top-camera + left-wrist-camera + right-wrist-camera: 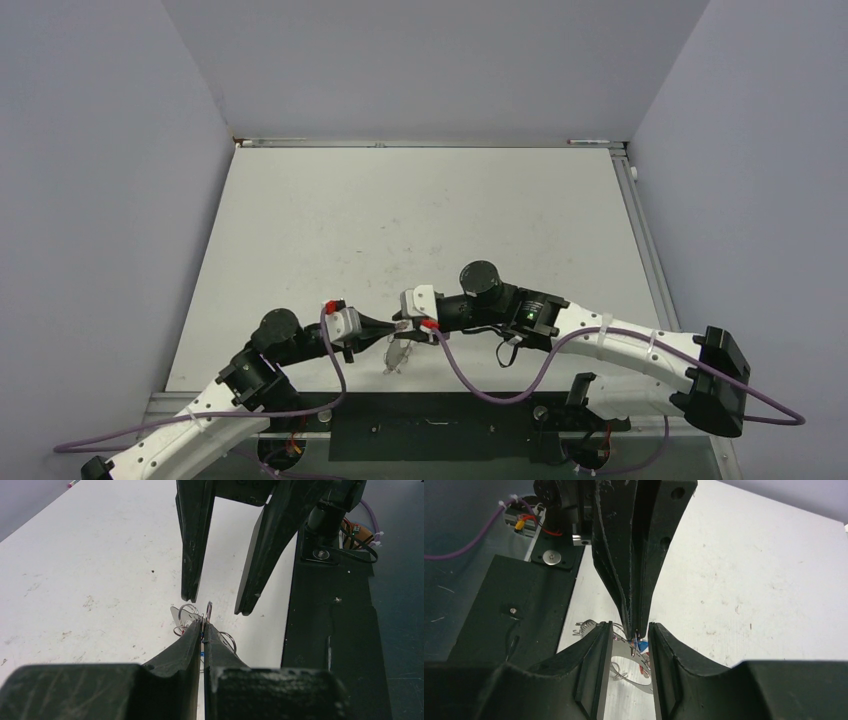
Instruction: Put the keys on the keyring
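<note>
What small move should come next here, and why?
Probably close the right end effector on the blue key: its jaws stand open on either side of it, while the left end effector is shut on the keyring.

Scuffed white table (pixel 420 220)

No text, label, brand, number or sign can be read in any of the three views.
</note>
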### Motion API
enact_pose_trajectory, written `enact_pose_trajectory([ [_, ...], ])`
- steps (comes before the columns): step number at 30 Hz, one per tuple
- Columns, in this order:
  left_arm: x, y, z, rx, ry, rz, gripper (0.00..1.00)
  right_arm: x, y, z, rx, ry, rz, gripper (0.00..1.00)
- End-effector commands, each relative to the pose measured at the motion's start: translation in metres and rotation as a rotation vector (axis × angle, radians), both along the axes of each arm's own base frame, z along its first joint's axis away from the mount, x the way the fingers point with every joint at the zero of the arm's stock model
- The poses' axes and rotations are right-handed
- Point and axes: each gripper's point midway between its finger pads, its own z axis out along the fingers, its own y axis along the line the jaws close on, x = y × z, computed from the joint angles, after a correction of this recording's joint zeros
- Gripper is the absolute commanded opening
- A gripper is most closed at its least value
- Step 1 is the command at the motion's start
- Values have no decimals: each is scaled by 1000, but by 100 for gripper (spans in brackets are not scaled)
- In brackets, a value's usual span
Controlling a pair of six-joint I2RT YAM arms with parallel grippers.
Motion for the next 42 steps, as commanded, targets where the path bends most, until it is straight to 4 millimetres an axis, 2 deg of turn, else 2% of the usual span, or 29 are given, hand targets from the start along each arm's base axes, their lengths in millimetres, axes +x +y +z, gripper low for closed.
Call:
enact_pose_trajectory([
  [1, 2, -1, 27, -35, -60, 7, 0, 10, 3, 4, -25, -37, -48, 33],
  [10, 1, -1, 26, -33, -59, 6, 0, 17, 5, -6, -62, -43, -67, 27],
  [19, 0, -2, 26, -35, -59, -2, 0, 20, 7, -4, -46, -57, -75, 17],
  [26, 0, -2, 25, -30, -54, -4, 0, 23, 8, -3, -39, -58, -92, 6],
  [29, 0, -2, 26, -32, -56, -4, 0, 22, 7, -6, -45, -58, -90, 5],
  [31, 1, -1, 27, -36, -63, 5, 0, 23, 8, -1, -13, -79, -89, 5],
  [32, 2, 0, 28, -40, -69, 15, 6, 22, 8, 2, 7, -89, -85, 5],
  [35, 5, 5, 36, -62, -94, 45, 36, 18, 6, 10, 78, -125, -68, 5],
  [40, -9, 13, 75, -191, -150, 21, 69, 15, 5, 30, 189, -181, -55, 5],
  [42, -13, 18, 90, -247, -126, 31, 87, 10, 4, 41, 249, -201, -34, 5],
])
